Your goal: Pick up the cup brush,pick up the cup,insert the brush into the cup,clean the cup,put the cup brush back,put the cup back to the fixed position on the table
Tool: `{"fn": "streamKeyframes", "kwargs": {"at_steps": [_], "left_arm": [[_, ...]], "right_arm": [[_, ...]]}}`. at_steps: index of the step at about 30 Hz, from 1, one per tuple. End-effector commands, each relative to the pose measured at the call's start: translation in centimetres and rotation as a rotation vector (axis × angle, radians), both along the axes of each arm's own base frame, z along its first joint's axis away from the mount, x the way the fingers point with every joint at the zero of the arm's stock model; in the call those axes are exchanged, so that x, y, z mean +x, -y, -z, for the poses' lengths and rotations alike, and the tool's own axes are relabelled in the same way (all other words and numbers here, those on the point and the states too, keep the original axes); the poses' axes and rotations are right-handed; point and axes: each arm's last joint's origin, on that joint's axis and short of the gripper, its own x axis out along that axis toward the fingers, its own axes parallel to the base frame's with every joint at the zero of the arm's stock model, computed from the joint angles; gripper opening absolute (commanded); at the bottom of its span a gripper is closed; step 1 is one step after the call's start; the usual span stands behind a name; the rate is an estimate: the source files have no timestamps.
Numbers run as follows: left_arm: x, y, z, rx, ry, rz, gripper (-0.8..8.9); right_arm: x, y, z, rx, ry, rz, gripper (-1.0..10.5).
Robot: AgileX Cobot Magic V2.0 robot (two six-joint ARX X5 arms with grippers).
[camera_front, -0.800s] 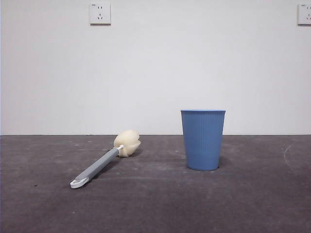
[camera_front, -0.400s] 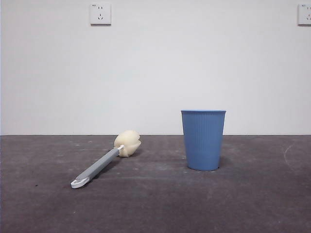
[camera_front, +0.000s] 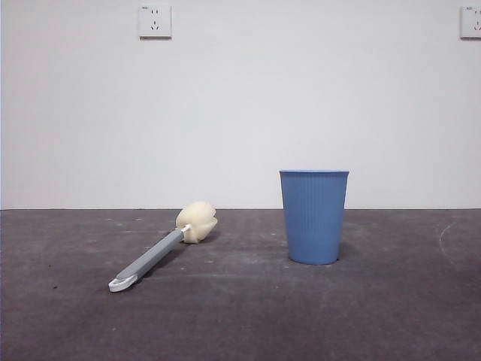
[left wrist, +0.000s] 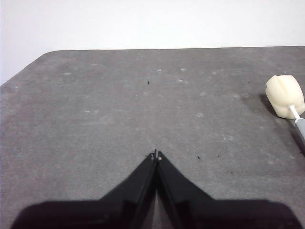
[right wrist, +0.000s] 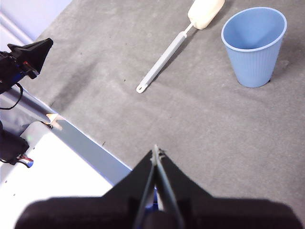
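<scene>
The long grey-handled cup brush with cream sponge head [camera_front: 161,253] is laid on the dark grey desk [camera_front: 240,316], left of the upright blue ribbed plastic cup [camera_front: 314,216], handle nearward, nearer the closed left hand [left wrist: 156,155] than the closed right hand [right wrist: 156,150].

Nothing has visibly changed across the front views. The brush [camera_front: 161,250] lies in the same spot on the counter [camera_front: 240,316], at the same slant, and the cup [camera_front: 314,216] stands upright where it stood, well apart from it. No arm has come into the front view.
</scene>
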Motion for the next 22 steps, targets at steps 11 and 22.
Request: {"fn": "streamKeyframes", "kwargs": {"at_steps": [11,22], "left_arm": [[0.1,0.0,0.4,-0.009,-0.004,-0.006,-0.03],[0.1,0.0,0.4,-0.010,-0.004,-0.006,-0.03]], "right_arm": [[0.0,0.0,0.0,0.003,0.003,0.003,0.0],[-1.4,1.8,-1.2,-0.059,0.295,0.124,0.0]]}}
